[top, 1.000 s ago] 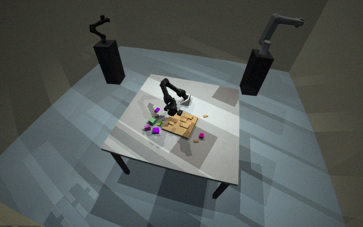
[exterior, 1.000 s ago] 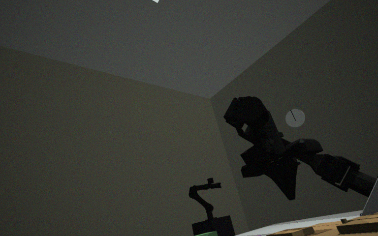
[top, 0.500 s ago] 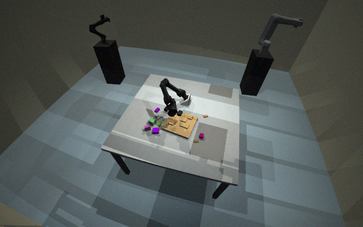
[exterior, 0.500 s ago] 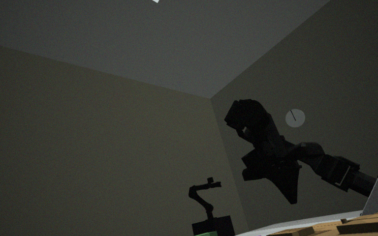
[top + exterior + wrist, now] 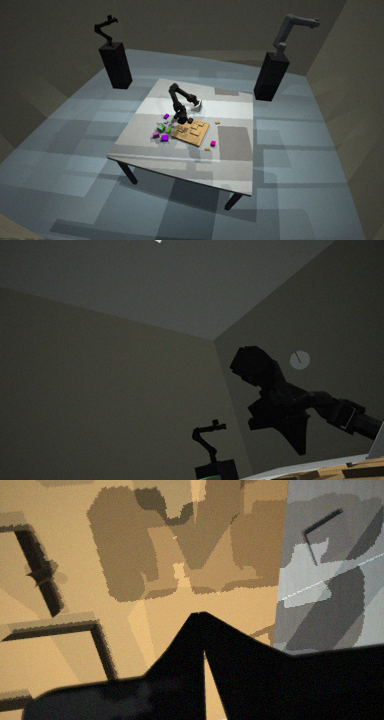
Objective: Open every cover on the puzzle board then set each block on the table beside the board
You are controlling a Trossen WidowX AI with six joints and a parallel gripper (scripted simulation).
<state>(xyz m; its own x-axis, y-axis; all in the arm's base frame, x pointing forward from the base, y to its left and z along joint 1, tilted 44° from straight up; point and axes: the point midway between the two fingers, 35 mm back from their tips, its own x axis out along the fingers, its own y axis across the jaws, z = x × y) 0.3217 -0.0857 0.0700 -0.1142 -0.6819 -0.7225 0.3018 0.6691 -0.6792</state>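
My gripper (image 5: 302, 454) (image 5: 199, 613) is shut and empty, pointing down above the wooden puzzle board (image 5: 184, 137) (image 5: 250, 602). Raised cover plates (image 5: 194, 132) (image 5: 45, 660) show on the board; whether each is fully open is too small to tell. Left of the board on the table are a green block (image 5: 161, 128), a lime block (image 5: 168, 130), a purple block (image 5: 164, 138), a mauve block (image 5: 155, 135) and a violet block (image 5: 166, 116). A magenta block (image 5: 213, 143) lies right of it. The arm hides the board's back left part in the top view.
Two small tan pieces (image 5: 217, 122) (image 5: 207, 149) lie on the table right of the board. A small grey thing (image 5: 165, 122) lies near the violet block. A tilted pale plate (image 5: 197, 106) stands at the arm's base. Two other arms stand on pedestals beyond the table.
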